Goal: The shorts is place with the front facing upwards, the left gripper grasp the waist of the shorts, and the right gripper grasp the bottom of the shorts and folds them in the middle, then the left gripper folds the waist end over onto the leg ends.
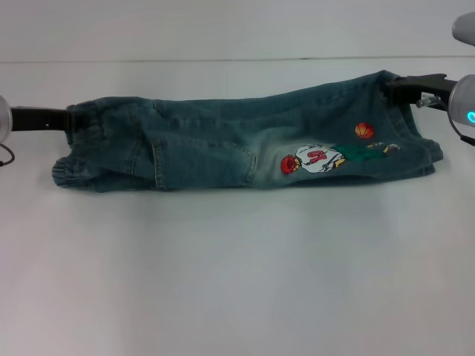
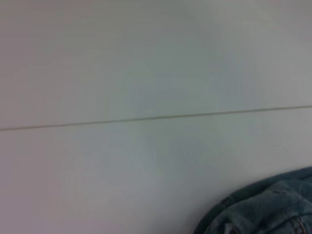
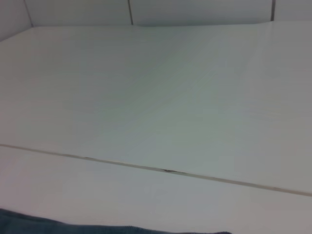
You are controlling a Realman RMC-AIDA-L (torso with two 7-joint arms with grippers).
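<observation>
**Lengthwise fold done; waist-over-legs fold remains**

The left gripper (image 1: 70, 121) has its jaws clamped on the waist of the shorts (image 1: 223, 144), which lie doubled lengthwise mid-bench. The right gripper (image 1: 393, 87) pinches the bottom of the shorts (image 1: 423, 152).

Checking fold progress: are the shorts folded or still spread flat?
Folded lengthwise: the blue-green faded denim shorts form one narrow band, legs stacked, cartoon print on top.

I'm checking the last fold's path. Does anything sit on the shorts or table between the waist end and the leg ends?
Nothing visible does. In the head view the shorts lie lengthwise, left gripper at the waist, right gripper at the leg ends. Only denim and bare table lie between.
</observation>
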